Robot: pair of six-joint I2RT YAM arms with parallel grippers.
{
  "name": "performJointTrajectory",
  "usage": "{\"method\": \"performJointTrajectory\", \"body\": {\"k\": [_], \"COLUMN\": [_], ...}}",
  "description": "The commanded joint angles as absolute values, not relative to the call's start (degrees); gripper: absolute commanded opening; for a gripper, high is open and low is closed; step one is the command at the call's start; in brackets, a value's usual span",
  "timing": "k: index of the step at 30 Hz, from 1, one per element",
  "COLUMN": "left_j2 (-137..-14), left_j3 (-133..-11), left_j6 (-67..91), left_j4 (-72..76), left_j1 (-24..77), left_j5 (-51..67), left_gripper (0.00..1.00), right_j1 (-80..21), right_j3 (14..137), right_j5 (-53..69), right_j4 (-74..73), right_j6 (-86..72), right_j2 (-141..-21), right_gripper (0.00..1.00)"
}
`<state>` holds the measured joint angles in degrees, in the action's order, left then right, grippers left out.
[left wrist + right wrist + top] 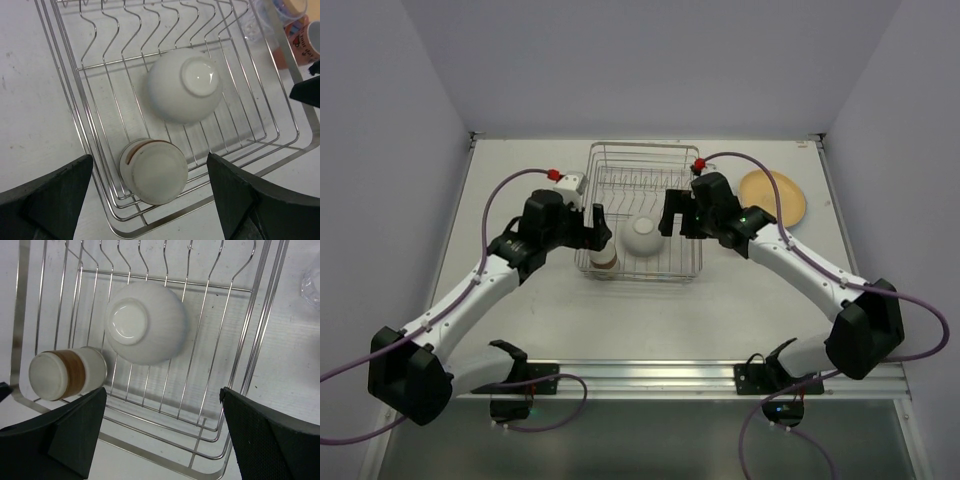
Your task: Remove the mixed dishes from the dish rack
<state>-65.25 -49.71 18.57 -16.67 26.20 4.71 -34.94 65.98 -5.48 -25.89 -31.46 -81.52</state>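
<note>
White table [620, 320], and straight on it: the wire rack [630, 180] mid-table, 1 orange plate [772, 197] off to its right, a pink mug [299, 44] just beside the rack.

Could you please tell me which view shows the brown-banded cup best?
The right wrist view: the cup shows its brown band and its base clearly. The left wrist view shows mostly its base; the top view shows it small, close by the left gripper.

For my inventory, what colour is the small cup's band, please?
Brown on white cup; right wrist view.
</note>
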Motion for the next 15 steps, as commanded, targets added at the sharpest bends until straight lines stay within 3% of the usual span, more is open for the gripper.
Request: {"method": "performJointTrajectory", "body": {"k": [1,15], "left_j2": [-67.4,-69.5], "left_j3": [-51.9,-52.0], "left_j6": [16.6,16.6], "left_j4": [-20.7,-20.7], "left_j1": [27.6,31.6], "left_j5": [4.2,2.6], "left_gripper": [1.00,1.00], "right_j1": [-35.2,-35.2], "right_j3": [64.8,60.9], "right_j5": [-7.4,-5.2], "right_j4": [-23.6,-21.7], "right_j6": [-30.8,-30.8], "right_j2": [-77.8,-73.8], "right_gripper": [0.99,0.99]}}
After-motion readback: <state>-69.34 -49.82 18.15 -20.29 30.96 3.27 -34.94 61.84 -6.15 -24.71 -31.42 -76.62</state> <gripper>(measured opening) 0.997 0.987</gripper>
